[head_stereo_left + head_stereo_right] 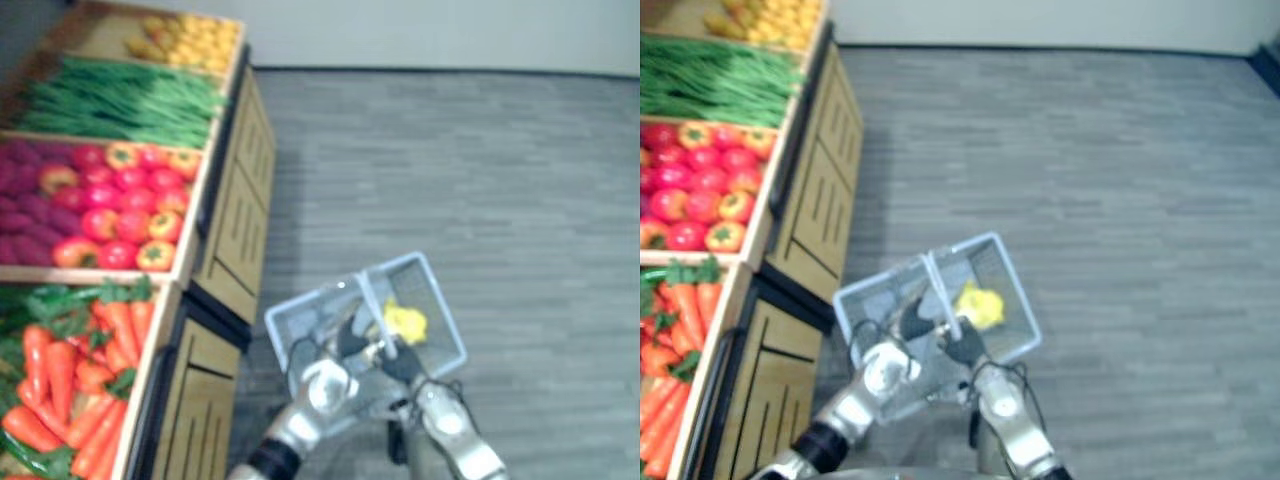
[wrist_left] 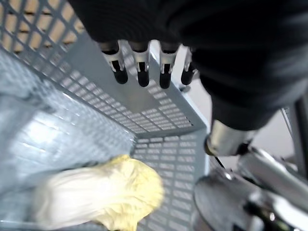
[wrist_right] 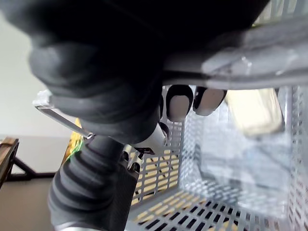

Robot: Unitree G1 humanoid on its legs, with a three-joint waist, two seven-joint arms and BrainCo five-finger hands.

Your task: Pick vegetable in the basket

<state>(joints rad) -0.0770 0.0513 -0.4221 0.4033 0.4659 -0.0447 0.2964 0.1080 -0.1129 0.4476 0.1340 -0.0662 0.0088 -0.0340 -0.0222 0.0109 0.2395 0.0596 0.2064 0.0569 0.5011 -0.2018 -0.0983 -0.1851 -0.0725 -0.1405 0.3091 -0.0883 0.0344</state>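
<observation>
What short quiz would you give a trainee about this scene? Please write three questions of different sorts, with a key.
1. True or false: the basket is empty.
2. Which vegetable fills the crate of the stand that is nearest to the robot? A carrots; B green beans; C red peppers.
3. Fill in the word: the right hand has its fingers curled round the basket's ____.

Key: 1 false, a yellow vegetable lies in it. 2 A. 3 handle.
</observation>
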